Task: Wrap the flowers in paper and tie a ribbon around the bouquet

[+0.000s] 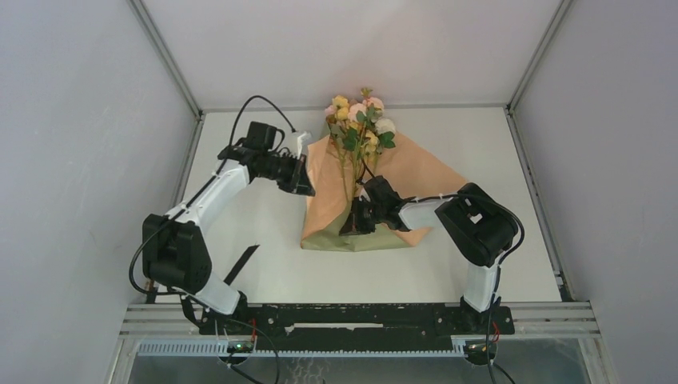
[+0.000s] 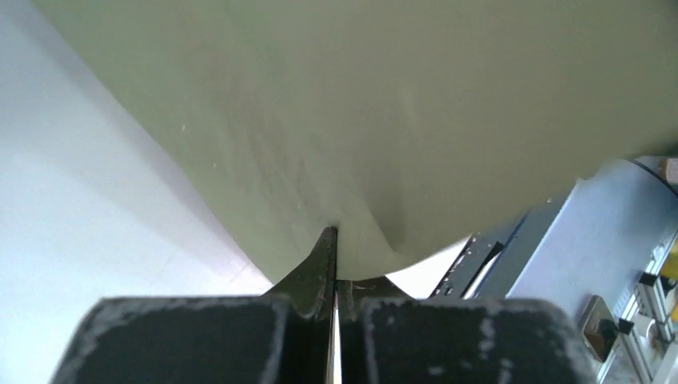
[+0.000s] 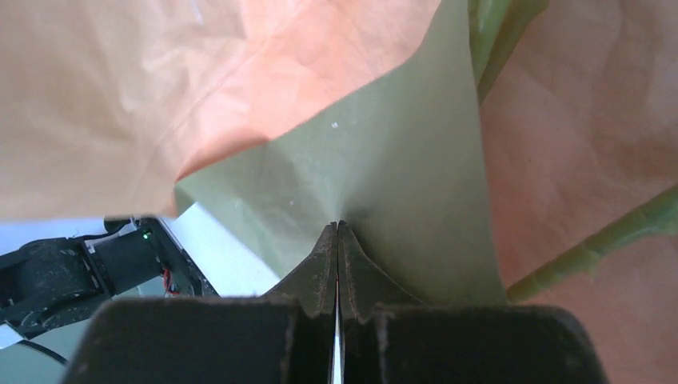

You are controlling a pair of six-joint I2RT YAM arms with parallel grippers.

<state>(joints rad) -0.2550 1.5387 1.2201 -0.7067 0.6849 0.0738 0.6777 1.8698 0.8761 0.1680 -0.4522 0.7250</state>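
paper (image 1: 428,180) lies spread with its peach face up, the flowers (image 1: 361,122) on it, heads toward 12 o'clock. my left pincer (image 1: 307,189) is pressed together on the sheet's 9 o'clock edge, its olive underside rising at my 12. my right pincer (image 1: 356,222) pinches an olive fold near the 6 o'clock edge. the ribbon (image 1: 242,264) lies apart at 8 o'clock.

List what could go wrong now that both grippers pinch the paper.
Tear: the left gripper and right gripper each clamp a small pinch of the paper; pulling apart might rip it.
Shift: the flowers lie loose on the paper, so folding may roll them off-centre.
Snag: the ribbon lies beside the left arm and could get swept.
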